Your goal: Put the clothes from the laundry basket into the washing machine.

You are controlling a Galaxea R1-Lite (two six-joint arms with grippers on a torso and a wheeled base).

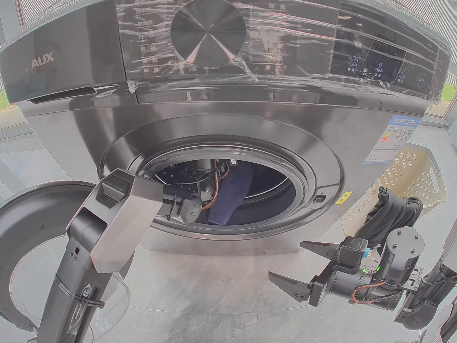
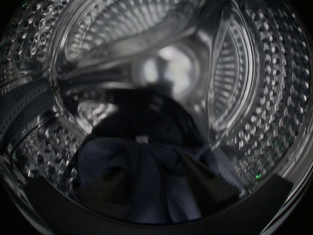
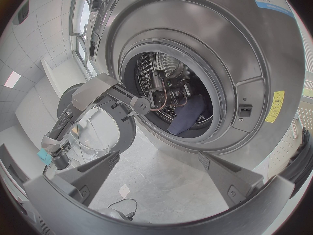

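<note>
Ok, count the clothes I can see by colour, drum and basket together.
Navy garment, in the drum: 1
Black garment, draped on the laundry basket: 1
Total: 2 visible pieces

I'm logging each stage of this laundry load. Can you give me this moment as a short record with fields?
Washing machine: front loader, door swung open on the robot's left
Left claw: inside the drum, right at the navy garment; unclear whether it grips
Navy garment: in the drum, just behind the opening
Right claw: open, empty, low in front of the machine
Laundry basket: right of the machine, dark clothes draped over its rim
</note>
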